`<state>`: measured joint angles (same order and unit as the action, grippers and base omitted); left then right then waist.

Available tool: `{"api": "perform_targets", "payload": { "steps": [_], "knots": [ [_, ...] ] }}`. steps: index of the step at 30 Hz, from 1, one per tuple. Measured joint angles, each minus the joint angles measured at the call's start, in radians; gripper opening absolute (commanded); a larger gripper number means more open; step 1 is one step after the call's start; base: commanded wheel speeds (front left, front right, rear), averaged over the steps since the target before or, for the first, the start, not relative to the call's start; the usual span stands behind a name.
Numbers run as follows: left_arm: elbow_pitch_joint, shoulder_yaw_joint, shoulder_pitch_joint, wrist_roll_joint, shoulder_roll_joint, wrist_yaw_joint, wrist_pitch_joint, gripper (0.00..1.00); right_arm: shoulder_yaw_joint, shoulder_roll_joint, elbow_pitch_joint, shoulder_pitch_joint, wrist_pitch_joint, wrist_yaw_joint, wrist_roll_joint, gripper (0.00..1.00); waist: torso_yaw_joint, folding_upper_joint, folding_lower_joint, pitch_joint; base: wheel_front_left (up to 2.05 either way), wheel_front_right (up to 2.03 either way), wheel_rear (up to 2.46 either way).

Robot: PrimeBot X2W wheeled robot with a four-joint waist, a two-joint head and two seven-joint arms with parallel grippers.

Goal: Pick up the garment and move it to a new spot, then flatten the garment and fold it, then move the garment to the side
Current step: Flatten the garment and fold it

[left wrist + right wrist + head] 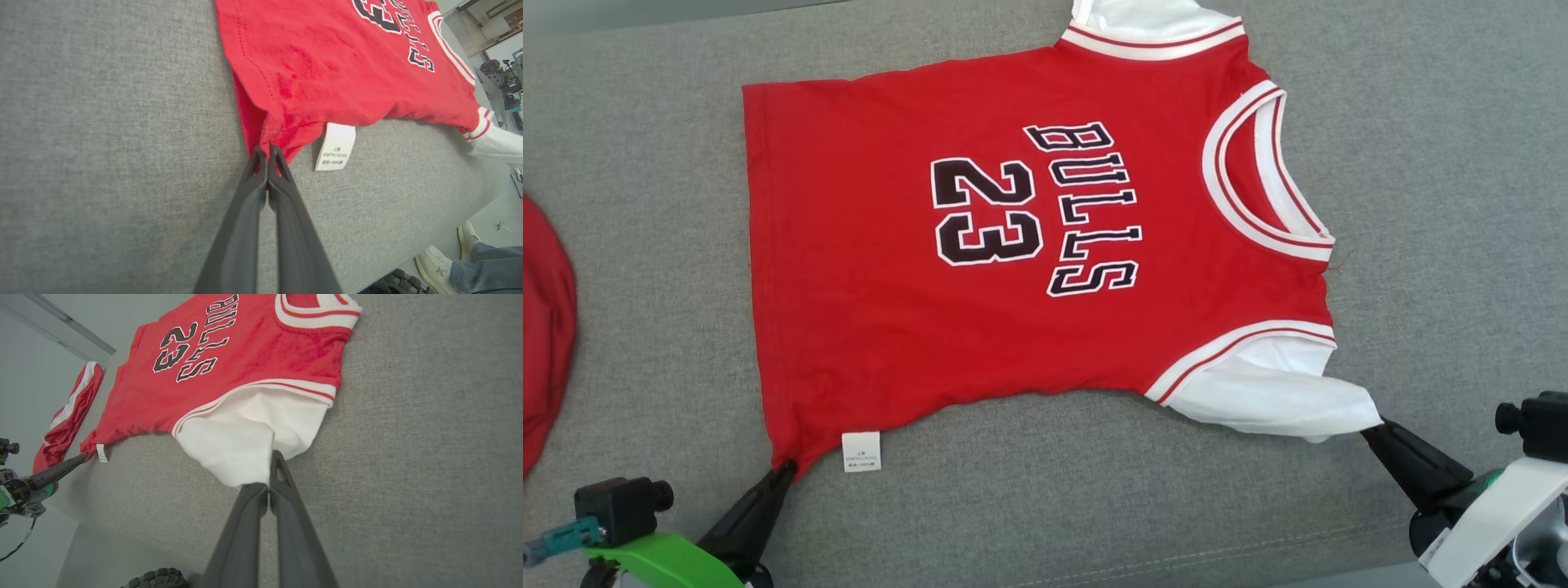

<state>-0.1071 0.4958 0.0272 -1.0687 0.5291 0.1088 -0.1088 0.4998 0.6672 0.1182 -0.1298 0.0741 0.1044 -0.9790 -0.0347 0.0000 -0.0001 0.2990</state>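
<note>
The red Bulls 23 garment [1013,343] lies spread flat in the middle of the grey surface [1054,498], collar to the right. Left pincer [786,467] is clamped on the near hem corner, just beside the white label [861,452]. Right pincer [1374,428] is pinched tight on the white sleeve [1274,392] edge. Another red cloth [543,327] sits at far left

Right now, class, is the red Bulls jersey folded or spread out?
Spread out. The jersey lies flat, front up, on the grey cushion; left gripper pinches its hem corner, right gripper its white sleeve.
</note>
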Motion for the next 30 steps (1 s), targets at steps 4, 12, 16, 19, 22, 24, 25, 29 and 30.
{"api": "perform_targets", "payload": {
  "steps": [4, 12, 16, 19, 22, 24, 25, 29, 30],
  "knots": [
    [0.079, -0.015, -0.021, -0.026, 0.04, 0.005, 0.046, 0.0, -0.023, 0.04, 0.049, 0.034, -0.017, 0.0, -0.003, 0.0, 0.005, 0.0, 0.0, 0.022, 0.0, 0.0, 0.0],
    [0.229, -0.091, -0.117, -0.115, 0.124, 0.005, 0.144, 0.0, -0.082, 0.113, 0.11, 0.161, -0.085, 0.0, -0.016, 0.0, 0.015, 0.0, 0.0, 0.08, 0.0, 0.0, 0.0],
    [0.276, -0.125, -0.156, -0.16, 0.16, -0.014, 0.198, 0.0, -0.107, 0.123, 0.123, 0.236, -0.119, 0.0, -0.034, 0.0, 0.016, 0.0, 0.0, 0.111, 0.0, 0.0, 0.0],
    [0.286, -0.141, -0.18, -0.179, 0.18, -0.041, 0.238, 0.0, -0.122, 0.133, 0.122, 0.275, -0.138, 0.0, -0.041, 0.0, 0.016, 0.0, 0.0, 0.132, 0.0, 0.0, 0.0],
    [0.288, -0.151, -0.211, -0.185, 0.201, -0.069, 0.276, 0.0, -0.134, 0.148, 0.122, 0.297, -0.156, -0.001, -0.046, 0.0, 0.018, 0.0, 0.0001, 0.153, 0.0, 0.0, 0.0],
    [0.293, -0.165, -0.223, -0.204, 0.208, -0.083, 0.294, 0.0, -0.136, 0.151, 0.122, 0.315, -0.17, -0.001, -0.053, 0.0, 0.02, 0.0, 0.0001, 0.166, 0.0, 0.0, 0.0],
    [0.295, -0.169, -0.23, -0.218, 0.21, -0.087, 0.302, 0.0, -0.136, 0.151, 0.121, 0.326, -0.175, -0.001, -0.055, 0.0, 0.021, 0.0, 0.0001, 0.173, 0.0, 0.0, 0.0],
    [0.307, -0.17, -0.258, -0.229, 0.21, -0.113, 0.333, 0.0, -0.14, 0.15, 0.114, 0.368, -0.193, -0.001, -0.06, 0.0, 0.023, 0.0, 0.0001, 0.198, 0.0, 0.0, 0.0],
    [0.31, -0.17, -0.264, -0.229, 0.21, -0.12, 0.338, 0.0, -0.14, 0.15, 0.113, 0.378, -0.2, -0.001, -0.061, 0.0, 0.023, 0.0, 0.0001, 0.204, 0.0, 0.0, 0.0]
  ]
}}
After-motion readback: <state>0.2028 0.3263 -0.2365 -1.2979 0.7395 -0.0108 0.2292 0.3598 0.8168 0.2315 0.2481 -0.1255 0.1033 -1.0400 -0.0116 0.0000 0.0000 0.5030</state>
